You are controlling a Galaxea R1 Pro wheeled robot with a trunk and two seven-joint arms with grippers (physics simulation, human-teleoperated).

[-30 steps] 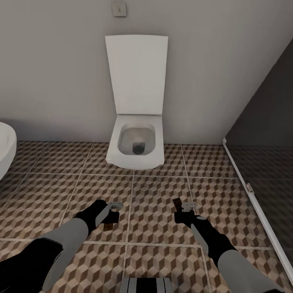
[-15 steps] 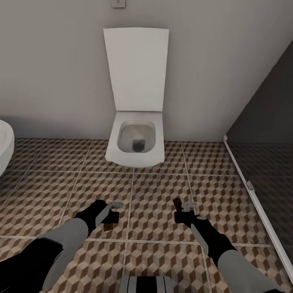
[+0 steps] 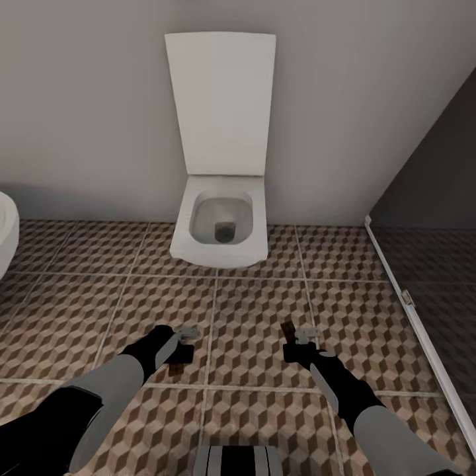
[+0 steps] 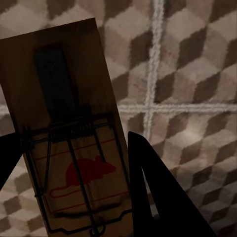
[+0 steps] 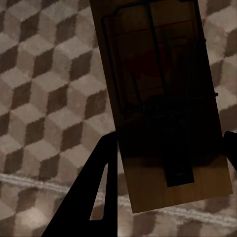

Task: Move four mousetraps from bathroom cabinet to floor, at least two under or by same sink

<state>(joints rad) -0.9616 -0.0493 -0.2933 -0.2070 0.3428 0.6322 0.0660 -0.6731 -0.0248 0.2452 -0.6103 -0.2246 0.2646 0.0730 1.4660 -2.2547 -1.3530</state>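
Note:
Both arms hang low over the cube-patterned bathroom floor (image 3: 251,311), and each gripper carries one mousetrap. My left gripper (image 3: 184,344) (image 4: 71,140) is shut on a brown wooden mousetrap (image 4: 64,108) with dark wire parts and a red mouse print; from the head it is a dark sliver (image 3: 178,362) under the fingers. My right gripper (image 3: 295,338) (image 5: 170,138) is shut on a second mousetrap (image 5: 158,98) (image 3: 287,329), its black fingers (image 5: 94,192) clamping the board's sides. Neither the cabinet nor the sink is in view.
A white wall-hung toilet (image 3: 221,228) with its lid raised stands straight ahead against the grey wall. A white rounded fixture (image 3: 5,231) pokes in at the left edge. On the right a dark glass partition (image 3: 436,198) runs along a white floor rail (image 3: 413,324).
The whole picture has shifted: the toilet sits slightly higher and larger, and the white fixture has slid further off the left edge. Both grippers hold their mousetraps as before.

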